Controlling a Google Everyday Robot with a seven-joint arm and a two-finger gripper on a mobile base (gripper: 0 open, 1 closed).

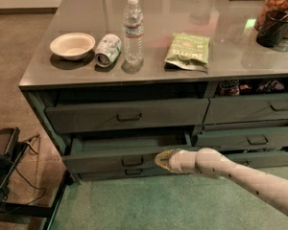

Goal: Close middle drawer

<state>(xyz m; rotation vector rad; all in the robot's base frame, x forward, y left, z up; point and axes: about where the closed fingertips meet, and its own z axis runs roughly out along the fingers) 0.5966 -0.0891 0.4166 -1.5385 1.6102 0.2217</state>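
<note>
The middle drawer point(101, 162) is a wide dark grey-green drawer in the left column of the cabinet. It stands partly open, with a strip of its greenish inside showing behind the low front panel. Its small dark pull handle point(133, 161) is at the centre of the panel. My gripper point(162, 160), on the white arm point(230, 171) that reaches in from the lower right, sits against the drawer's front panel just right of the handle.
Above is the taller drawer with a bail handle point(129, 115); narrower drawers point(252, 139) fill the right column. On the countertop point(38, 78) are a bowl point(72, 45), a can point(108, 50), a water bottle point(133, 30) and a green chip bag point(188, 51). A black stand point(2, 152) is at the left on the floor.
</note>
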